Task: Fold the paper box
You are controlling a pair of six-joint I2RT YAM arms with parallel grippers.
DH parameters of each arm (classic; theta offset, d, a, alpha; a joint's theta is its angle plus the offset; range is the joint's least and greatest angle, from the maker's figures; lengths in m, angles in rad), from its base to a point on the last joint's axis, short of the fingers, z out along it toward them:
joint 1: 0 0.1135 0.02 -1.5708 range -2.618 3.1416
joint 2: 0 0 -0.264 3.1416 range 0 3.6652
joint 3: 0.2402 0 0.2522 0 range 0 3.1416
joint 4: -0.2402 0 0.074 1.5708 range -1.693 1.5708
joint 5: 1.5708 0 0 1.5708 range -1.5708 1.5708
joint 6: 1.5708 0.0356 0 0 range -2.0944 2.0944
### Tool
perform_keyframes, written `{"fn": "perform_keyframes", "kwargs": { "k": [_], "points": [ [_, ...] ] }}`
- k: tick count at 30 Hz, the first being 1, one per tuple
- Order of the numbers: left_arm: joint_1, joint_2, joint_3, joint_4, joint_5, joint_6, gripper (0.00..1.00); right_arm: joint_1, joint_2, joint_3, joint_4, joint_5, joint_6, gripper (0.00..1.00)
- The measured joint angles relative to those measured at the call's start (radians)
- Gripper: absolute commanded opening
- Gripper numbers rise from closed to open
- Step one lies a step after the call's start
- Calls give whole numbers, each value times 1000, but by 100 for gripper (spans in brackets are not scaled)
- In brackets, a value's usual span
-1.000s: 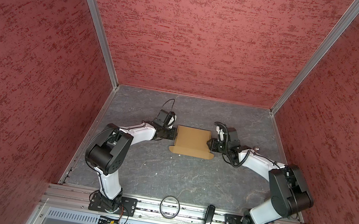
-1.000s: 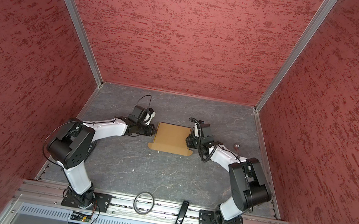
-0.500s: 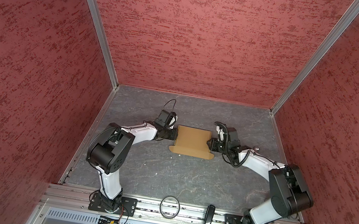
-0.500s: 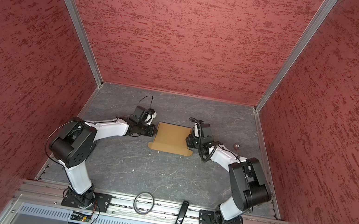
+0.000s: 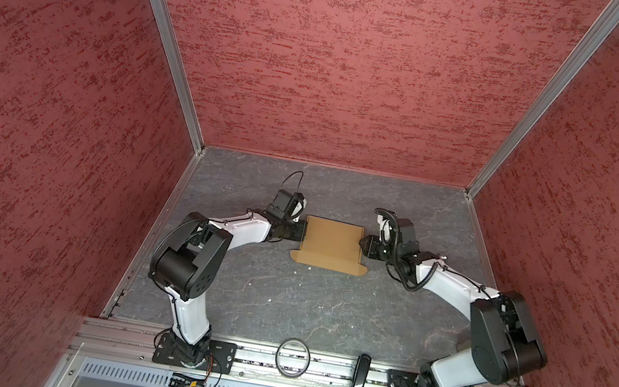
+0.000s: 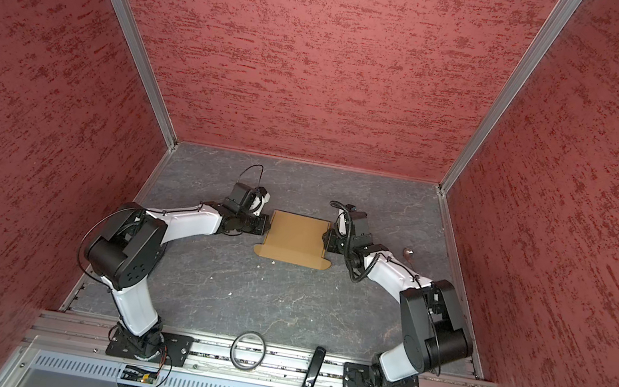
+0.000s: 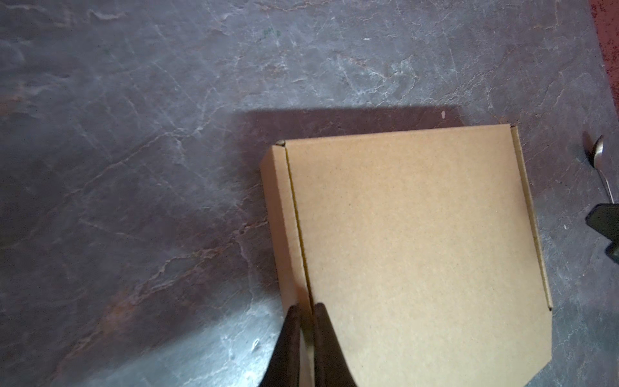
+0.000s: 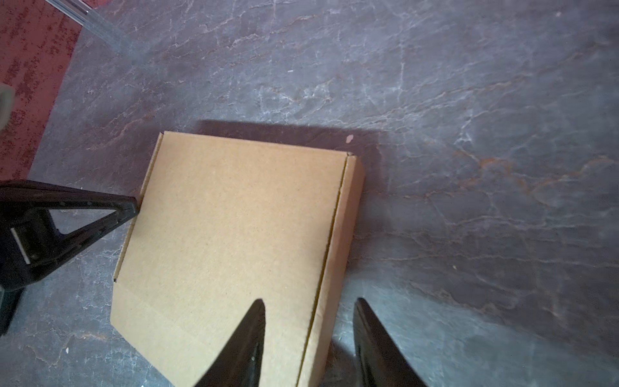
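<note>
Box (image 5: 329, 242) mid-table (image 5: 282, 304), toward far side, between grippers. Lid (image 6: 295, 232) down. Near flap (image 5: 326, 262) lies flat, untucked: tucking seems left. Left gripper (image 7: 307, 306) pinching box's left edge; right gripper (image 8: 310, 300) spread astride right edge.

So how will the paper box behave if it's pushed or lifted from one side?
The paper box sits low and wide on the table, so a push would likely slide it, not tip it. It is plain cardboard, so probably light, and its walls may give under a hard pinch. The untucked front flap would likely flop when lifted.
</note>
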Motion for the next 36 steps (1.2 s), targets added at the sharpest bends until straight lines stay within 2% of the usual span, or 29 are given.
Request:
{"fn": "perform_keyframes", "kwargs": {
  "k": [5, 12, 23, 36],
  "points": [
    [2, 0, -3, 10, 1, -4, 7, -2, -10, 0, -9, 0, 0, 45],
    [1, 0, 16, -39, -17, 5, 11, -2, -14, 0, -25, 8, -4, 45],
    [-56, 14, 150, -235, -154, 57, 14, -3, -39, 0, -27, 9, -17, 45],
    [-99, 61, 199, -307, -274, 79, 17, -3, -57, -5, -27, 8, -26, 45]
  ]
}}
